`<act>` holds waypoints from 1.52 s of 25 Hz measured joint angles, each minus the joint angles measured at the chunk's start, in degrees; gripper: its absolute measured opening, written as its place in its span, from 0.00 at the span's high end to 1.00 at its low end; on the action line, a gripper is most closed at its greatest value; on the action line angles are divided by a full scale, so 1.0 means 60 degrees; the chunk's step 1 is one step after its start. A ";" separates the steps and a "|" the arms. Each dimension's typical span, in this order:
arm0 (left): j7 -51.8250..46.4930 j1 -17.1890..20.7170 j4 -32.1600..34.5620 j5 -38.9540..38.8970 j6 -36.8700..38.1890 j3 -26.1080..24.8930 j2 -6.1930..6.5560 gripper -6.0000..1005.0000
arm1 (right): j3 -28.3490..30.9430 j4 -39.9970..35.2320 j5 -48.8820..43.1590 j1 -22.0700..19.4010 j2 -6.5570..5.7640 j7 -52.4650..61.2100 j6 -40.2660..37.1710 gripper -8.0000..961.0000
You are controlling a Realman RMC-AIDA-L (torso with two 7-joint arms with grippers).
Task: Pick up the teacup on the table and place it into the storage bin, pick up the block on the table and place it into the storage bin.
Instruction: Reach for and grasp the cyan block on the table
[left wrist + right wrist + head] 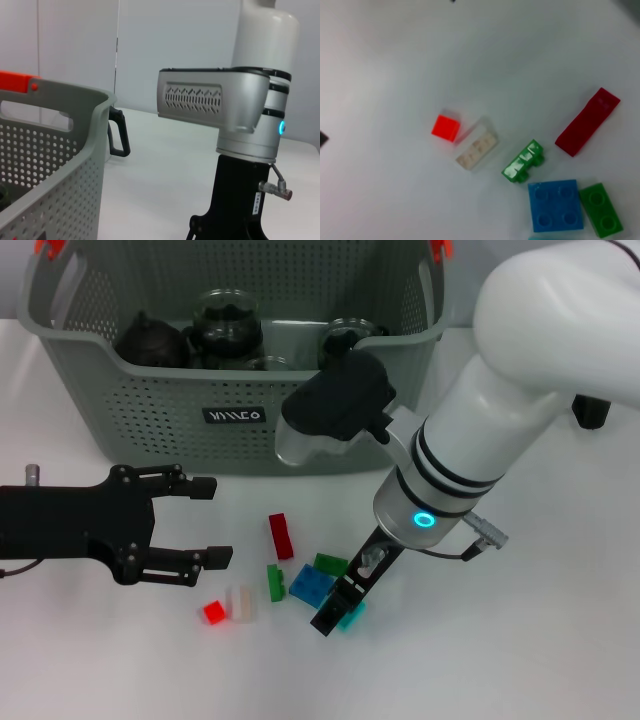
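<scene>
The storage bin point(150, 410) stands at the back of the table, its wall point(50, 160) close by in the left wrist view. Dark and glass vessels point(228, 320) sit inside it. No teacup shows on the table. Several blocks lie in front: a long red one point(281, 536), a blue one point(312, 584), a small red cube point(213, 612), a clear one point(240, 603) and a teal one point(353, 616). My right gripper point(335, 615) is down at the table, right against the teal block. My left gripper point(208, 523) hovers open left of the blocks, holding nothing.
Two green blocks point(275, 582) point(330, 564) lie among the others. The right wrist view looks down on the red cube point(445, 127), clear block point(476, 148) and blue block point(555, 205). A black handle point(120, 135) stands beyond the bin's corner. The right arm point(240, 115) crosses in front of the bin.
</scene>
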 joint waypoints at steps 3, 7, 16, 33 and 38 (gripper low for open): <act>0.0000 0.0000 0.0000 0.0000 -0.0011 0.0000 0.0000 0.16 | -0.0154 -0.0020 0.0000 -0.0003 0.0002 -0.0028 0.0065 0.04; 0.0005 0.0000 0.0002 0.0000 -0.0030 0.0000 0.0000 0.16 | -0.0242 -0.0049 -0.0001 -0.0012 0.0002 -0.0089 0.0091 0.06; 0.0014 0.0000 -0.0008 0.0000 -0.0117 0.0012 -0.0013 0.16 | -0.0466 -0.0081 -0.0012 0.0012 0.0002 -0.0096 0.0132 0.09; 0.0056 0.0000 -0.0029 0.0000 -0.0132 0.0016 -0.0014 0.16 | -0.0643 -0.0033 0.0000 0.0086 0.0023 -0.0111 0.0278 0.32; 0.0129 0.0000 -0.0121 0.0000 -0.0142 0.0004 -0.0015 0.16 | -0.0802 -0.0012 -0.0001 0.0086 0.0031 -0.0113 0.0405 0.32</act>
